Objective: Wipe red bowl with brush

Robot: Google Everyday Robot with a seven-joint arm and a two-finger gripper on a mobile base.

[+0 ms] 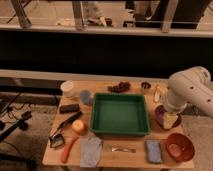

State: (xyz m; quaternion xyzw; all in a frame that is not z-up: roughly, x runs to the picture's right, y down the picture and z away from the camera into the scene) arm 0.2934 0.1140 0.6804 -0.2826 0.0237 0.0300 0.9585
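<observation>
The tool [170,115] is hanging at the end of the white arm [190,90], high over the maroon dish [159,120] on the right of the desk [130,159]; I cannot tell whether it is open or closed. The brush [65,127] is lying far off at the left, close to an orange stick [68,149] and a black block [69,108], so the arm is risking a wrong pick among those neighbours, or a knock against the green tray [120,115] while crossing. The red bowl [179,146] is sitting at the front right corner, near the edge, where a hard wipe is threatening to push it off. It is looking empty, as is the tray; the maroon dish is holding something pale yellow, partly hidden by the arm
</observation>
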